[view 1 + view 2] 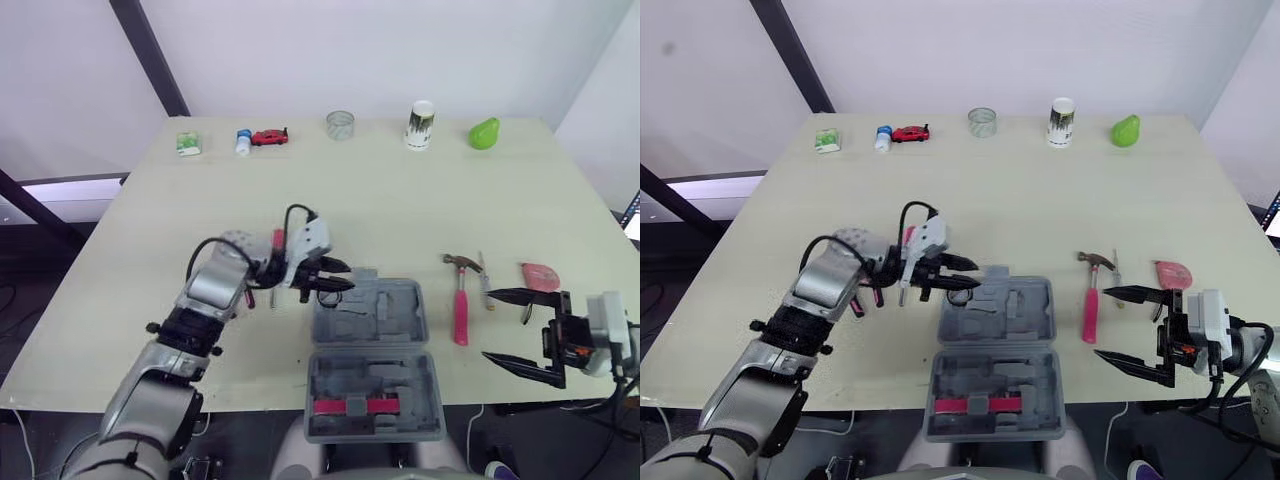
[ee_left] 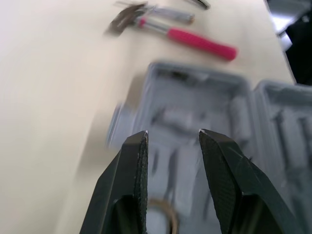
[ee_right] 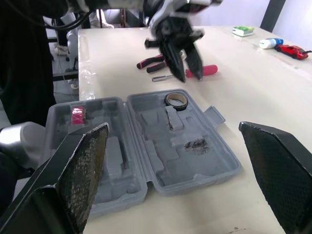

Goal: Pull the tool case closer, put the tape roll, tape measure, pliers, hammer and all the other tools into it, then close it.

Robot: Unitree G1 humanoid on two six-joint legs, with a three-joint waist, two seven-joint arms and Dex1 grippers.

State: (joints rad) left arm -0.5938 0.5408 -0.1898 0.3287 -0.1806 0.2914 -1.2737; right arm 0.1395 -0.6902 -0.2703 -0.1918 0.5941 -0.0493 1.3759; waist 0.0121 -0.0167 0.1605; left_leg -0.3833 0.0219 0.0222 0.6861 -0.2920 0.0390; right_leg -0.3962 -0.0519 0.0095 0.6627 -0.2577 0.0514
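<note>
You have the tool case (image 1: 397,303) lying open at the near edge of the worktop (image 1: 400,200), both halves face up, the hinge running across between them. The tape roll (image 3: 176,100) lies flat in the far half, in its far-left corner. A red insert (image 1: 350,405) sits in the near half. Your left gripper (image 1: 340,275) hovers over that same corner, just above the tape roll, its jaws set narrowly apart and holding nothing. Your right gripper (image 1: 490,325) hangs at the right edge of the worktop, well apart from the case, its jaws spread wide and empty. The hammer (image 1: 460,305), with a pink handle, lies on the worktop between the case and the right gripper, head pointing away from you; a slim metal tool (image 1: 485,283) lies just beside it, and a pink item (image 1: 540,276) that cannot be identified lies near the right edge. The pliers (image 3: 152,63) rest on the worktop beside the left arm, outside the case. Along the far edge stand a green box (image 1: 188,143), a small bottle (image 1: 243,141), a red toy car (image 1: 269,136), a glass cup (image 1: 340,124), a can (image 1: 421,125) and a green pear (image 1: 484,133).
</note>
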